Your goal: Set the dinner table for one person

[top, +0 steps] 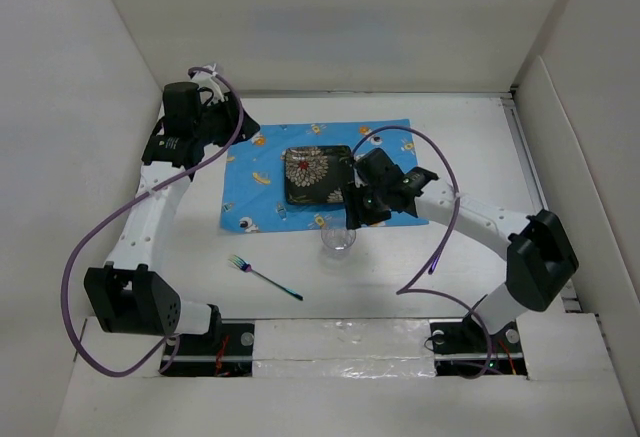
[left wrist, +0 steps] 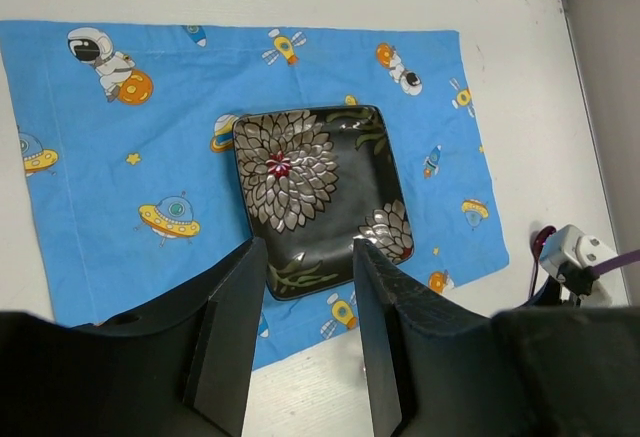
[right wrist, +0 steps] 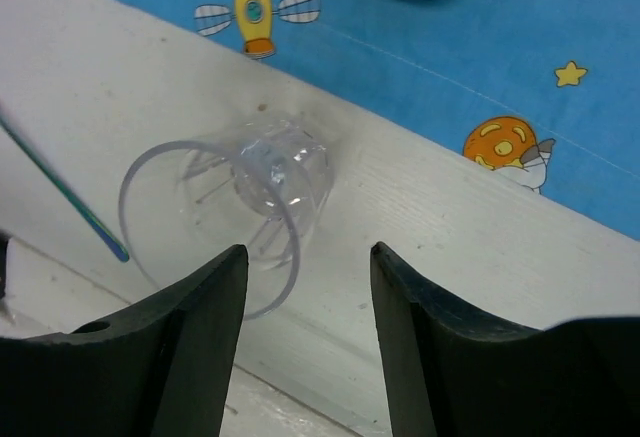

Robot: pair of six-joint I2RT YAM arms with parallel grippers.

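We judge the setting to be roughly half done. The large, flat, matte white dinner table [top: 470, 147] fills the workspace in front of both arms, and on its far middle part a blue cloth placemat [top: 262, 195] printed with astronauts and rockets lies spread flat. A black square ceramic plate [top: 318, 174] with a silver flower pattern sits on the placemat, near its centre, so the base of the setting looks finished. Three items seem to be out of place, one of them a purple utensil at the right. A clear plastic cup [top: 338, 238] stands, apparently upright, on the bare table just beside the placemat's near edge. A slim fork [top: 265, 277] with an iridescent blue-green sheen lies flat on the table, nearer the arm bases and well apart from the placemat. The left gripper [left wrist: 310, 252] hovers high by the placemat's far left corner with its jaws moderately apart and nothing between them. The right gripper [right wrist: 307, 252] hangs above the cup with its jaws about half open, and in the wrist view the cup lies mostly beyond its left finger. It holds nothing, and we see no contact with the cup. What remains, in our view, is to bring the cup, the fork and the purple utensil to their places beside the plate.
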